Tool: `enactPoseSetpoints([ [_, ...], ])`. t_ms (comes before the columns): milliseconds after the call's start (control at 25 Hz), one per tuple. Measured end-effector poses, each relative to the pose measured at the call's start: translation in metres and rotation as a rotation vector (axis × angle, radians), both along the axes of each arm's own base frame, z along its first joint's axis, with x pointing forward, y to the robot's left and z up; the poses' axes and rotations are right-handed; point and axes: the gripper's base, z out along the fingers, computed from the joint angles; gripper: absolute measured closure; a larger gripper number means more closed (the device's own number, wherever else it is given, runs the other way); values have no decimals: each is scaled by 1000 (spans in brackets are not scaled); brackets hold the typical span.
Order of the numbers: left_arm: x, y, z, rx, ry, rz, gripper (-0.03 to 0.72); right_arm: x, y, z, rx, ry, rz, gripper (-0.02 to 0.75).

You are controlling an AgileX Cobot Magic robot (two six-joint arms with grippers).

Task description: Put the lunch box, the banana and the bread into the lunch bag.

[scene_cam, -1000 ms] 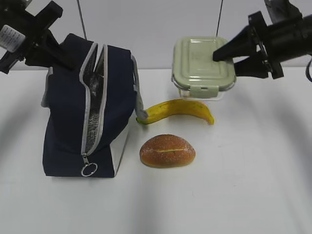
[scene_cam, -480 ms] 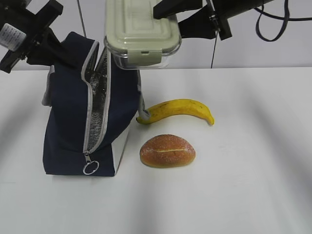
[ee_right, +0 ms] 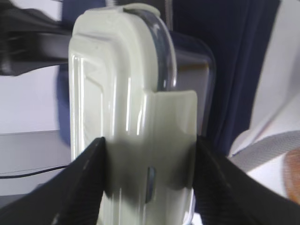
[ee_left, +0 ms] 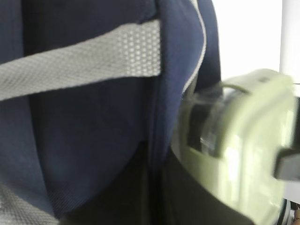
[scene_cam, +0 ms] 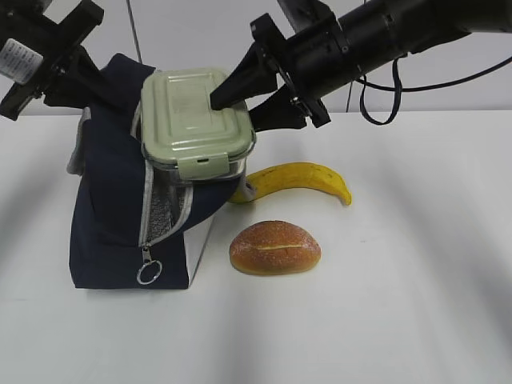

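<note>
The navy lunch bag (scene_cam: 112, 208) stands at the left with its zipper open. My left gripper (scene_cam: 96, 84) is shut on the fabric at its top left edge; in the left wrist view its dark jaws (ee_left: 154, 187) pinch a fold of the bag (ee_left: 93, 117). The green-lidded lunch box (scene_cam: 192, 120) rests tilted in the bag's mouth, lid facing forward. My right gripper (scene_cam: 238, 112) is shut on its right end, one finger (ee_right: 79, 187) on each side of the box (ee_right: 122, 93). The banana (scene_cam: 296, 178) and the bread (scene_cam: 274, 246) lie on the table to the right of the bag.
The zipper's ring pull (scene_cam: 147, 274) hangs low on the bag's front. A grey strap (ee_left: 79, 61) crosses the bag's side. The right arm reaches across the middle above the banana. The white table (scene_cam: 416, 280) extends to the right and front.
My right gripper has carried the lunch box from the back right of the table, up and leftward, then down onto the bag's open mouth. The left gripper has stayed in place.
</note>
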Motion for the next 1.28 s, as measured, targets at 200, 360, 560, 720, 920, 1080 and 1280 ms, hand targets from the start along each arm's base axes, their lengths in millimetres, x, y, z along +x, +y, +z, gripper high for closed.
enactPoseSetpoints([
  [200, 0, -1, 0, -9, 4, -2, 691, 12, -1, -15, -134, -27, -23, 337],
  [360, -1, -1, 0, -11, 8, -10, 691, 17, 10, -5, -205, -105, -49, 337],
  [560, -1, -1, 0, -9, 5, -15, 691, 11, 37, -2, -275, -170, -55, 337],
  [720, -1, -1, 0, -9, 5, -17, 691, 3, 59, -5, -323, -212, -49, 337],
  [920, -1, -1, 0, -7, 5, -18, 691, 7, 83, -19, -329, -210, -27, 337],
  [1080, -1, -1, 0, -7, 5, -18, 691, 17, 99, -42, -329, -183, -10, 336],
  [1280, -1, 0, 0, 1, 5, -20, 691, 18, 115, -59, -328, -178, 3, 336],
])
